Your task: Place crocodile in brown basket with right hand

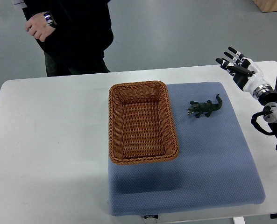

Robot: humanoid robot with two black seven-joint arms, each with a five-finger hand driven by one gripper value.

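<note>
A small dark green toy crocodile (205, 108) lies on the blue mat (213, 158), its open mouth pointing left toward the basket. The brown wicker basket (115, 135) sits on the mat's left part, and nothing lies in it. My right hand (236, 66) hovers at the table's far right, above and to the right of the crocodile, apart from it, fingers spread and holding nothing. The left arm does not show.
The mat lies on a white table (49, 154). A person in dark clothes (77, 32) stands behind the table's far left edge, one hand (39, 27) at the hip. A wooden box corner (271, 4) shows at the top right.
</note>
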